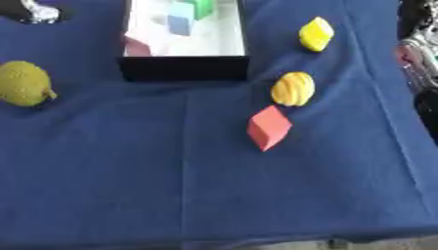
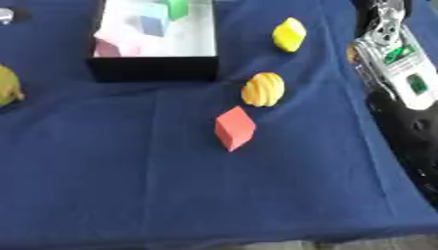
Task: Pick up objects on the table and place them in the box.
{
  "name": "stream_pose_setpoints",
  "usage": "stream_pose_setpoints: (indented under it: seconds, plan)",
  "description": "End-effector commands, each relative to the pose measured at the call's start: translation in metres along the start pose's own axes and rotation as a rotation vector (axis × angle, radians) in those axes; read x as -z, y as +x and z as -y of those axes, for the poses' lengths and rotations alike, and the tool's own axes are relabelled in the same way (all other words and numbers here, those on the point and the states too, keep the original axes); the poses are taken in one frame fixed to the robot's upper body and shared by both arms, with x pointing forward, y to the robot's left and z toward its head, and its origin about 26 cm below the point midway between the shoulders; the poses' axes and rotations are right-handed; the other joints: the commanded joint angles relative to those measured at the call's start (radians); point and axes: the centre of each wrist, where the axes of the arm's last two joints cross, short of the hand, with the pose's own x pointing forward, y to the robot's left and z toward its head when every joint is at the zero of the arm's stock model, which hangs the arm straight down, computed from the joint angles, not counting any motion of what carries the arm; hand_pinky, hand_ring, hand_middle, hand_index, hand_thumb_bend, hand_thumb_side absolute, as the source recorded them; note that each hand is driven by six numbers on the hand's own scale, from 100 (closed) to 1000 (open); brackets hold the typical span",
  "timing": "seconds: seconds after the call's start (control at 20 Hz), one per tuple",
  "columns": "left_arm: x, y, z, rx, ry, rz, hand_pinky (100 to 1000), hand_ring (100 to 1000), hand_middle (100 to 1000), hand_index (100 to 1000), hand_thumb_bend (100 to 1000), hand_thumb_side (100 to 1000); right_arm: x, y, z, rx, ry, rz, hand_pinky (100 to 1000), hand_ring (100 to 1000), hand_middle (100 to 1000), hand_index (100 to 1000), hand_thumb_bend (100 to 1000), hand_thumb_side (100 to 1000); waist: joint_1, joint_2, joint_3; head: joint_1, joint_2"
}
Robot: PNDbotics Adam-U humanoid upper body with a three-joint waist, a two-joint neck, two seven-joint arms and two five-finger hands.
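Blue cloth [image 1: 171,185] covers the whole table, smooth apart from a few faint fold lines that run from near to far, and it drops away at the 6 o'clock edge, where a strip of grey floor shows. At 12 o'clock stands the box [image 1: 184,68], black-walled with a pale inside; in it lie a blue block [image 1: 178,24], a green block [image 1: 204,7] and a dull red block [image 1: 137,47].

On the cloth at about 1 o'clock sits a yellow block [image 1: 316,34], well apart from the box. Nearer the middle, at about 2 o'clock, lies a ribbed yellow-orange fruit [image 1: 293,89], and just beside it on the near side a red block [image 1: 269,127] sits flat on one face; whether the two touch is unclear. At 9 o'clock, against the left edge of the left eye view, rests a bumpy olive-green fruit [image 1: 24,83] with a short stem.

Along the 3 o'clock side the robot's right arm [image 2: 395,63] reaches toward the far edge, silver and black with a green patch; its hand cannot be made out, so its fingers cannot be told. At 11 o'clock a shiny silver part [image 1: 38,12] shows in the corner; it may belong to the left arm, and no fingers can be read there either.
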Motion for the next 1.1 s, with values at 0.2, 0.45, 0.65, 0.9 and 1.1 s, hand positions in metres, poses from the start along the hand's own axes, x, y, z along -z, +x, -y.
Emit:
stream_pose_setpoints:
  seconds: [0.2, 0.45, 0.65, 0.9, 1.1]
  plan:
    - [-0.026, -0.020, -0.021, 0.068, -0.090, -0.070, 885, 865, 841, 895, 595, 355, 0.005, 0.011, 0.010, -0.023, -0.014, 0.031, 947, 776, 765, 879, 397, 535, 0.001, -0.028, 0.006, 0.006, 0.005]
    - [-0.028, -0.040, -0.011, 0.070, -0.178, -0.137, 896, 880, 852, 895, 631, 359, 0.005, 0.013, 0.010, -0.023, -0.012, 0.035, 948, 776, 765, 879, 396, 536, 0.000, -0.029, 0.006, 0.020, 0.005]
    - [-0.029, -0.053, -0.005, 0.050, -0.232, -0.163, 900, 884, 857, 899, 634, 385, 0.005, 0.014, 0.009, -0.022, -0.012, 0.035, 948, 776, 765, 880, 394, 536, -0.002, -0.030, 0.006, 0.033, 0.005]
    - [-0.027, -0.066, 0.000, 0.037, -0.267, -0.203, 903, 890, 865, 903, 669, 391, 0.005, 0.013, 0.009, -0.018, -0.015, 0.033, 948, 773, 763, 879, 396, 536, -0.005, -0.031, 0.006, 0.050, 0.005]
    - [-0.021, -0.074, 0.007, 0.046, -0.279, -0.240, 905, 897, 871, 909, 717, 374, 0.004, 0.012, 0.008, -0.014, -0.015, 0.029, 948, 772, 762, 878, 396, 537, -0.008, -0.030, 0.004, 0.052, 0.005]
